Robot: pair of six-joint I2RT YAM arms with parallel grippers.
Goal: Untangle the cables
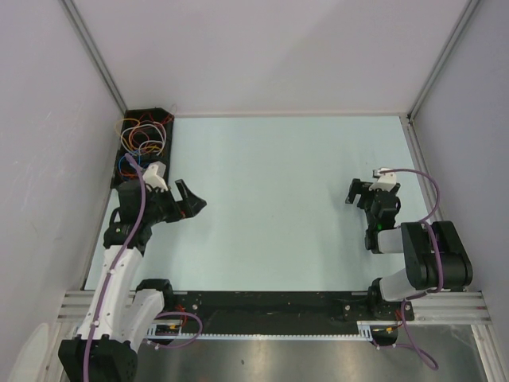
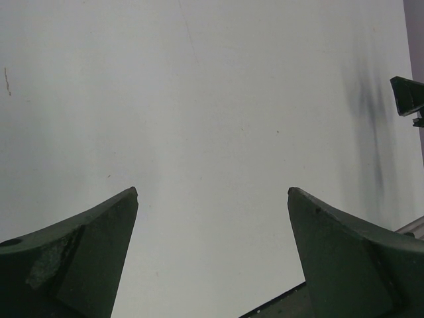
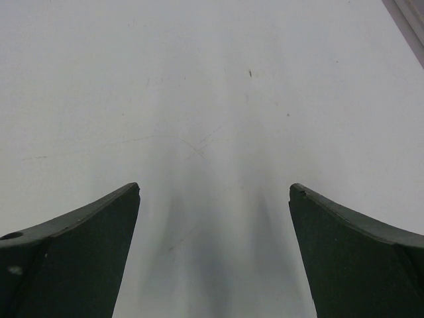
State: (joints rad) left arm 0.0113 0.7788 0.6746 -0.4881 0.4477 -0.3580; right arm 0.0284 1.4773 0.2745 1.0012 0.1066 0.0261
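Observation:
The cables (image 1: 141, 140) are a loose tangle of thin red, orange, yellow, blue and pale wires lying in a black tray (image 1: 157, 112) at the table's far left corner. My left gripper (image 1: 192, 200) is open, just right of and nearer than the tray, not touching the wires. In the left wrist view its fingers (image 2: 99, 232) are spread over bare table around the left gripper (image 2: 212, 192), with nothing between them. My right gripper (image 1: 356, 192) is open on the right side of the table. In the right wrist view the right gripper (image 3: 214, 189) holds nothing. The cables show in neither wrist view.
Pale walls close in the light table (image 1: 278, 199) on the left, back and right. A black rail (image 1: 270, 304) runs along the near edge between the arm bases. The tip of the right gripper's finger (image 2: 407, 96) shows at the right edge of the left wrist view.

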